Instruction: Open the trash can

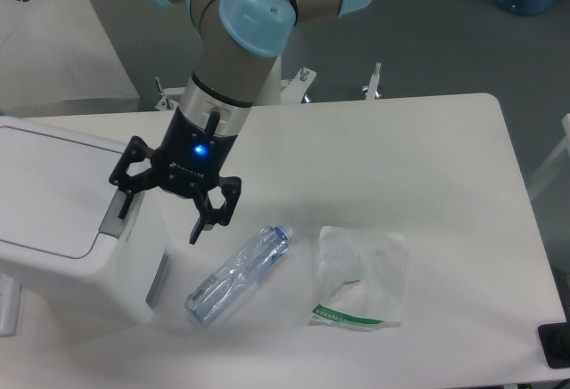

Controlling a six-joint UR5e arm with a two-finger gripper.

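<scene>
Lying nearest on the desk [427, 166], right of the bin [62, 220]: a crushed clear bottle [239, 275] and, further right, a flat bag [358, 275], both well apart from the bin and playing no part in the opening.

Sitting at the desk's left edge, the bin, its lid [49, 189] lying flat and closed, no gap showing along the rim. Nothing of the opening done yet, judging from that.

Showing on the bin's right rim, a grey tab [112, 215], partly hidden behind the end effector [160, 209].

Hovering over that right rim, the end effector, spread wide and gripping nothing; left finger [125, 195] hanging just above or at the tab, right finger [207, 218] hanging past the bin's side, over bare desk. Not possible to tell whether the left fingertip is touching the tab or only close above it.

Left to do, as a judgement: pressing down on the tab, or hooking the lid edge, then getting the lid to swing up. Looking like the approach stage, with the whole of the actual opening remaining.

Standing further back, behind the bin: the arm [236, 42] reaching in from beyond the desk's far edge.
</scene>
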